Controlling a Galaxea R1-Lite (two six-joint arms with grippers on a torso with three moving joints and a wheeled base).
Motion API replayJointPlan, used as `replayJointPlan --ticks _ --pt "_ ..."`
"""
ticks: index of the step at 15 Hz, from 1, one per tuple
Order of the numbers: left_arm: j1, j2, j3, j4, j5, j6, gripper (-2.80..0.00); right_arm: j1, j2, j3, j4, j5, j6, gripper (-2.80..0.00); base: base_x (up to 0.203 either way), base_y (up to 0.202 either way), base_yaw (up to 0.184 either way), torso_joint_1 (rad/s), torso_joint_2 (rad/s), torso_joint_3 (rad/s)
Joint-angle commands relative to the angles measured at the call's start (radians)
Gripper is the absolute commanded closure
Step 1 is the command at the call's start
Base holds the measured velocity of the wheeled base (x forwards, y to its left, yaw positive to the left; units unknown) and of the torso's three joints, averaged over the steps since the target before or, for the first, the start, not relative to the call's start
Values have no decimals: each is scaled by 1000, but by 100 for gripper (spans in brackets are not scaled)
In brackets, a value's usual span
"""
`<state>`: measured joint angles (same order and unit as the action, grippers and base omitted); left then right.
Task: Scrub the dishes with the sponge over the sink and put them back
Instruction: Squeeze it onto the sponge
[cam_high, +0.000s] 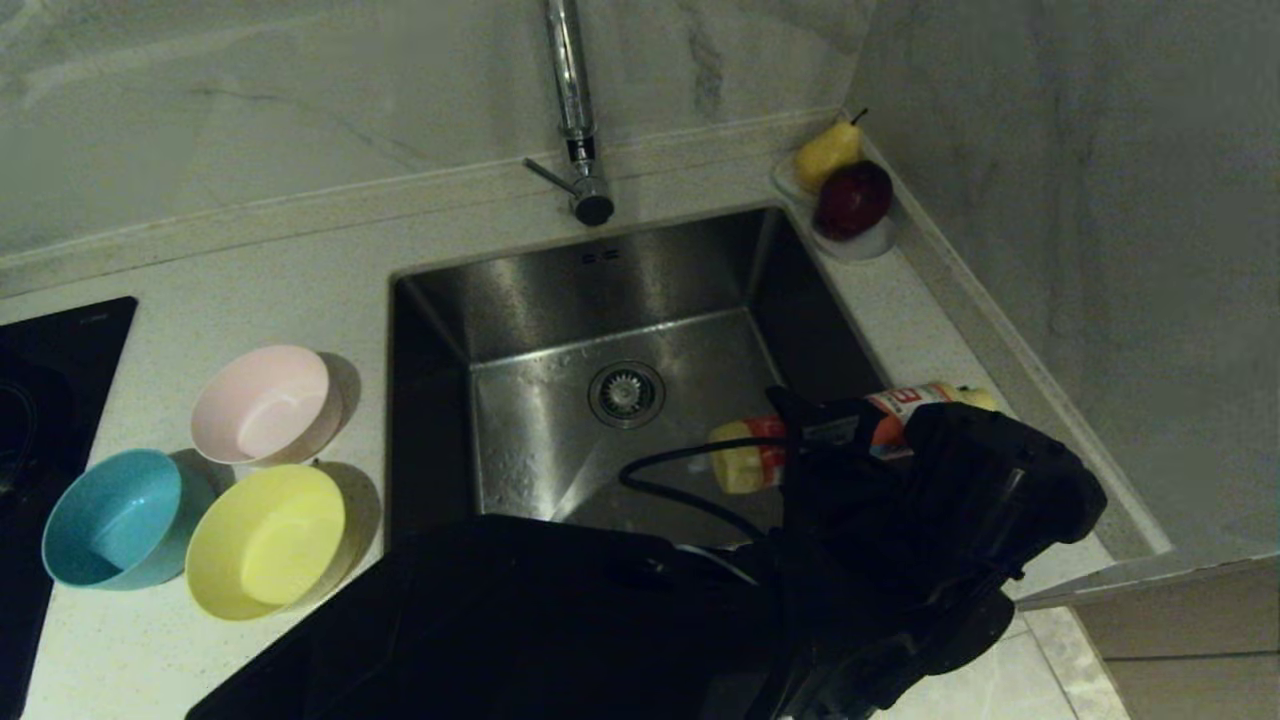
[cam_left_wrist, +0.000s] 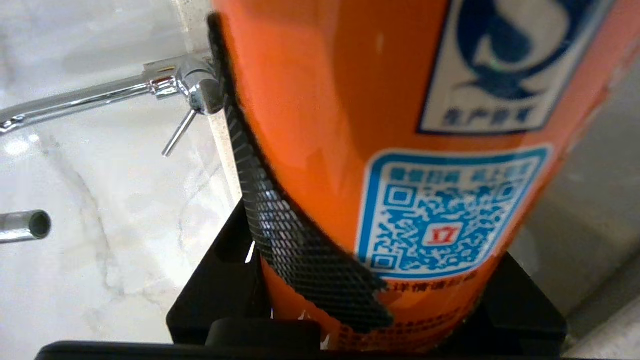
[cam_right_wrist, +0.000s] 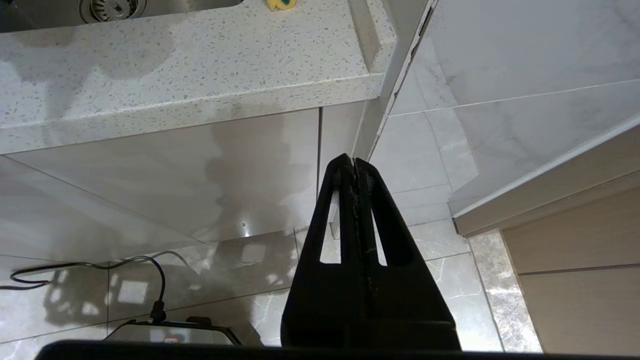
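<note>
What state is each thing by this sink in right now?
Pink bowl: upright on the counter, empty.
Blue bowl: upright, empty.
Yellow bowl: upright, empty.
Sink: no dishes inside.
Tap: no water seen running.
Orange bottle: tipped on its side over the sink, held.
Left gripper: clamped on the bottle.
Right gripper: shut, empty, out past the counter edge.
Fruit dish: holds a pear and an apple.

The left gripper (cam_high: 800, 430), clamped on an orange bottle (cam_high: 850, 425), blocks the right front part of the sink (cam_high: 560, 300), the bottle lying across that rim. The sink's floor around the drain (cam_high: 626, 393) looks open. Behind the sink rises the tap (cam_high: 572, 100). Left of the sink, three bowls crowd the counter: pink bowl (cam_high: 265, 405), blue bowl (cam_high: 115, 520), yellow bowl (cam_high: 268, 540).
</note>
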<state>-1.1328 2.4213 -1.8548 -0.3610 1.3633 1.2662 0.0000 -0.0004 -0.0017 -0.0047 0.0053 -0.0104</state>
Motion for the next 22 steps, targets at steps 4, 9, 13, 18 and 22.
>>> replayJointPlan --ticks 4,9,13,18,22 --pt "2 21 -20 47 45 24 0 0 0 0 0 1 0 0 0 0 0 0 0 0" --pt "2 32 -20 42 63 39 0 0 0 0 0 1 0 0 0 0 0 0 0 0" --pt "2 38 -20 46 65 41 0 0 0 0 -1 1 0 0 0 0 0 0 0 0" --pt "-1 32 -24 34 83 53 0 0 0 0 0 1 0 0 0 0 0 0 0 0" --pt "-1 32 -24 -3 83 53 0 0 0 0 0 1 0 0 0 0 0 0 0 0"
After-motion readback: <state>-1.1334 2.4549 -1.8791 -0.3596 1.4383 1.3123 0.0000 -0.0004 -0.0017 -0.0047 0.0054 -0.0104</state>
